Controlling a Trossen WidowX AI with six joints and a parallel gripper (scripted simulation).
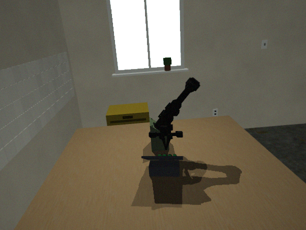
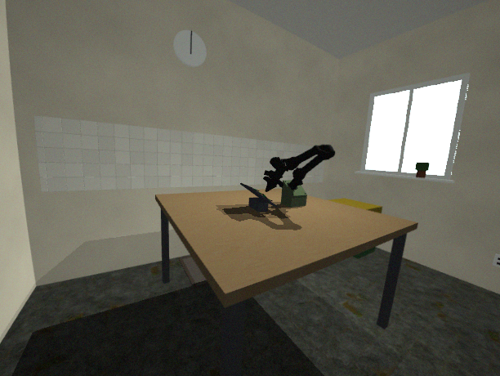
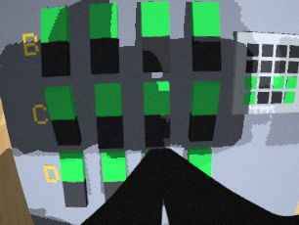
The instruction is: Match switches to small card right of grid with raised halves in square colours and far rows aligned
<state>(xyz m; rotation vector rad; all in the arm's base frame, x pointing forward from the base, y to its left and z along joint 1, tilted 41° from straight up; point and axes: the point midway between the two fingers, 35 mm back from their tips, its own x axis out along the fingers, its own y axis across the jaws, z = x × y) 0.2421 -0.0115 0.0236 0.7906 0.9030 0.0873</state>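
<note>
The switch grid [image 3: 124, 93] fills the wrist view, with yellow row letters B [image 3: 30, 44], C [image 3: 39, 113] and D [image 3: 51, 174] on its left. Each switch has a green far half and a dark grey near half. The small card [image 3: 268, 71] lies right of the grid; its two far rows are dark grey and its two near rows hold some green squares. My gripper [image 3: 159, 158] [image 1: 165, 147] [image 2: 267, 188] is shut and empty. It hangs just above row D and hides that row's third switch. The grid is a tilted panel [image 1: 162, 157] [image 2: 254, 191] on a dark blue box [image 1: 164, 169] [image 2: 257, 203].
The arm's green base block [image 1: 155, 143] [image 2: 295, 197] stands just behind the panel on the wooden table [image 1: 87, 175] [image 2: 286, 253]. A yellow box [image 1: 127, 113] [image 2: 356, 203] stands beyond the table's far edge.
</note>
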